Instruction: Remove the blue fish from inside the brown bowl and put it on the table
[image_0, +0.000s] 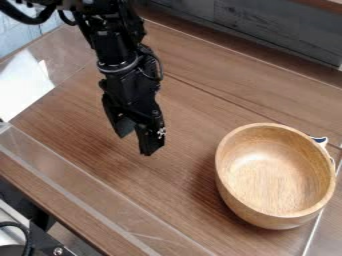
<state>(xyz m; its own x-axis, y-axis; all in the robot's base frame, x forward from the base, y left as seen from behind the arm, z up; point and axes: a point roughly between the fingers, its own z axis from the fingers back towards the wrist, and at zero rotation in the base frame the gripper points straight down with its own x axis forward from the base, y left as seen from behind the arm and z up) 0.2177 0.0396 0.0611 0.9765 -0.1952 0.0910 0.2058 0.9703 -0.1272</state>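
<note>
The brown bowl (275, 175) sits on the table (201, 95) at the lower right, and its hollow looks empty. No blue fish shows in this view. My black gripper (135, 141) points down over the table to the left of the bowl, well apart from it. Its two fingers (151, 140) stand apart, open, and I see nothing between them.
A white sheet (19, 86) lies at the table's left edge. Clear plastic edging (94, 205) runs along the near edge. A grey panel (274, 25) backs the far side. A small pale object (322, 142) pokes out behind the bowl's right rim.
</note>
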